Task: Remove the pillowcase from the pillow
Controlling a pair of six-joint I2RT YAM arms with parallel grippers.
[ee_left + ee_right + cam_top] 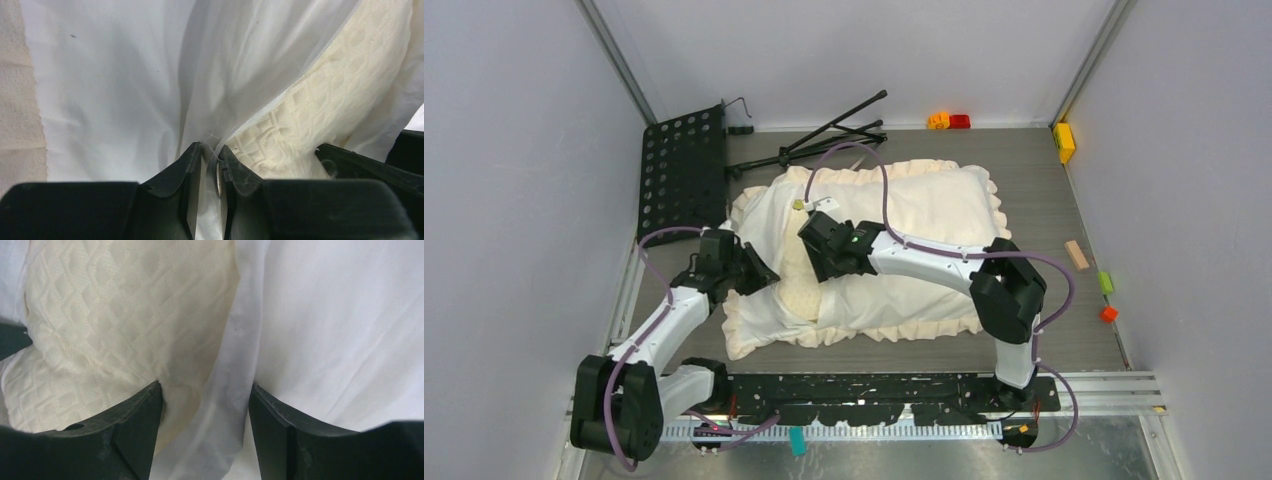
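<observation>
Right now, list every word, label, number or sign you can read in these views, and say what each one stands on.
No text is legible in any view.
White clip on the right gripper's cable: too small to read.
Teal tab at the bottom of the top view: no print can be made out.
Wrist views: only plain cloth and the quilted pillow, with no lettering.

pillowcase (340, 330) smooth thin cloth; pillow (125, 325) quilted, matt.
</observation>
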